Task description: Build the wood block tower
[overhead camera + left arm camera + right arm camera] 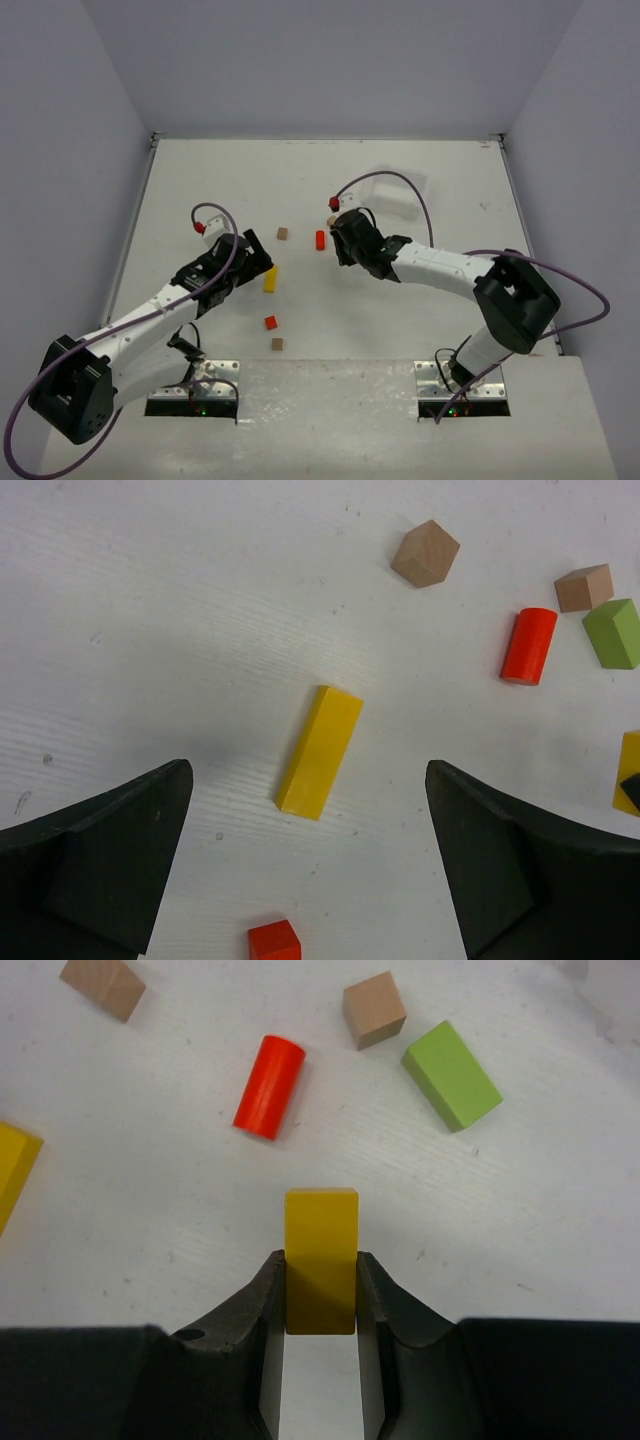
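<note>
We log nothing stacked yet: the right gripper (320, 1260) pinches a short yellow block (320, 1225). The left gripper (308, 770), jaws spread, hovers over the long yellow block (320, 752)

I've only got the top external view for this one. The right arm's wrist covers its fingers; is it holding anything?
Observer: Yes. The right wrist view shows the right gripper shut on a short yellow block.
Operator: Anything hidden beyond that arm?
Observer: A green block lies flat on the table past the held block, near a plain brown cube.
Operator: And the left arm?
Observer: The left gripper is open; the long yellow block lies flat below its spread fingers, untouched.
</note>
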Robot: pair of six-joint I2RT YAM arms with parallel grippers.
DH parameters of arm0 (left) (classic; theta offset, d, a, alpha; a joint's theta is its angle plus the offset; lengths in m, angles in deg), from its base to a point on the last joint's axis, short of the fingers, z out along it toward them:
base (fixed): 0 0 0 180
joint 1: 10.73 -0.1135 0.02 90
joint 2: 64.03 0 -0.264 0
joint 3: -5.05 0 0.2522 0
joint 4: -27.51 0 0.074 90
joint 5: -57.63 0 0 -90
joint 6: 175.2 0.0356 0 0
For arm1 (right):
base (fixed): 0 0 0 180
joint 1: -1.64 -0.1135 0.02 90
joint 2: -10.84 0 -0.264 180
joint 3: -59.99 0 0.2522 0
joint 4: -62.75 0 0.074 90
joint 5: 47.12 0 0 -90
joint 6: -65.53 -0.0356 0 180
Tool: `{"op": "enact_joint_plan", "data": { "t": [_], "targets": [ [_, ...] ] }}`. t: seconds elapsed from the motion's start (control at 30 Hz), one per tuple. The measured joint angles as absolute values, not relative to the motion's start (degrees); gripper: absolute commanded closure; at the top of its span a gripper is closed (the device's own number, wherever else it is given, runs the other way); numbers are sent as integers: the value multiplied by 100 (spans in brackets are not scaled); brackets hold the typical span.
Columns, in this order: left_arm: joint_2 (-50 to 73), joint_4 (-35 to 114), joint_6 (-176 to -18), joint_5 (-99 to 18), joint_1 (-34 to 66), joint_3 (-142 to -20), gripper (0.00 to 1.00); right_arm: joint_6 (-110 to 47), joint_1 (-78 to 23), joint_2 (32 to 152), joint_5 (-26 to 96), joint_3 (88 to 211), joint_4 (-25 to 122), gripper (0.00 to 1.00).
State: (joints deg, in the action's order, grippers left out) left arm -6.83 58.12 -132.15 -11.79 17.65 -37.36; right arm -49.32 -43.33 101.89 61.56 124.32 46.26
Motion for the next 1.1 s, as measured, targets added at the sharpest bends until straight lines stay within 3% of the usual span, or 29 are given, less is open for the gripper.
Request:
{"op": "enact_joint_plan", "data": {
  "t": [0.6, 1.1],
  "targets": [
    [-1830, 6363, -13545, -1012, 1765, -3322, 0, -4632, -4801, 10121, 5346, 12263, 4804, 87],
    [-1609, 6434, -13666, -993, 1767, -3322, 0, -5340, -4852, 9787, 6206, 11720, 4088, 87]
  ]
}}
